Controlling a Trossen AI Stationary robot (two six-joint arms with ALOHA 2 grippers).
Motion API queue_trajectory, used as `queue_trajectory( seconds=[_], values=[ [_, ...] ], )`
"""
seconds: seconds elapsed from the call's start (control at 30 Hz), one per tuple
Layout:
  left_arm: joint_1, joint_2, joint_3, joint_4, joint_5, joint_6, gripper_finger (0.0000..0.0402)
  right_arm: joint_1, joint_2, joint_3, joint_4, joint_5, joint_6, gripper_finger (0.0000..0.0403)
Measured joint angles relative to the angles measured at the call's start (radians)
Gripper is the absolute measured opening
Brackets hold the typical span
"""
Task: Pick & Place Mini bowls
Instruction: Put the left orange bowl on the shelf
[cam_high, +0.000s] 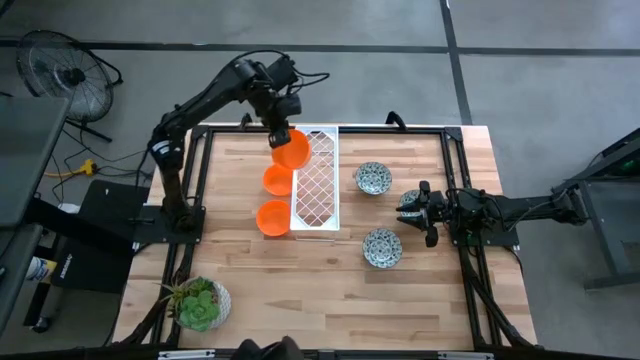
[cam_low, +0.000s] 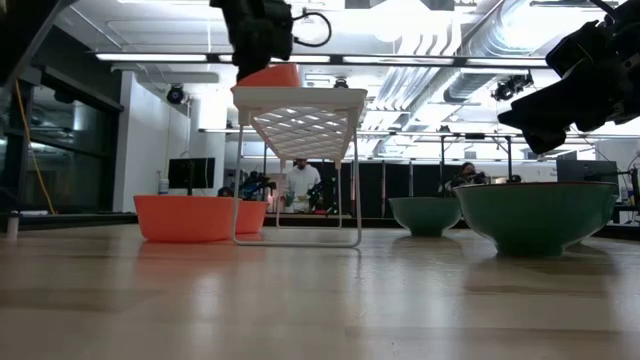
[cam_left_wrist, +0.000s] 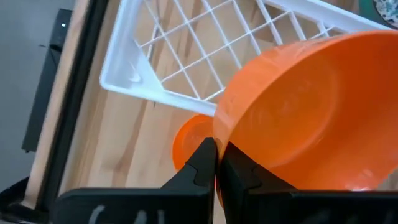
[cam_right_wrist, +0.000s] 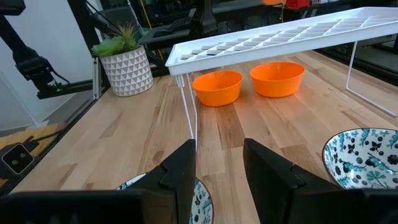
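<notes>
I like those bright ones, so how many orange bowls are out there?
3. One orange bowl is held up by the left pincer over the white rack's far end. Two more sit on the table left of the rack: a middle one and a nearer one.

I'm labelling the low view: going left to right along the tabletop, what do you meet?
Orange bowl → white wire rack, with the left gripper holding an orange bowl above it → smaller patterned bowl → large patterned bowl.
</notes>
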Motion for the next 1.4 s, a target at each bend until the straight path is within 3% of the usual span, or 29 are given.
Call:
queue_trajectory(
  seconds=[0.33, 0.7, 1.03, 1.4],
  values=[
    [-0.021, 0.093, 0.097, 0.012, 0.007, -0.015, 0.0, 0.0, 0.0, 0.0, 0.0, 0.0, 0.0, 0.0122],
    [0.022, 0.208, 0.285, -0.023, 0.023, 0.023, 0.0, 0.0, 0.0, 0.0, 0.0, 0.0, 0.0, 0.0122],
    [0.038, 0.21, 0.279, -0.002, 0.008, 0.005, 0.0, 0.0, 0.0, 0.0, 0.0, 0.0, 0.0, 0.0122],
    [0.008, 0.237, 0.28, 0.021, -0.036, -0.145, 0.0, 0.0, 0.0, 0.0, 0.0, 0.0, 0.0, 0.0122]
  ],
)
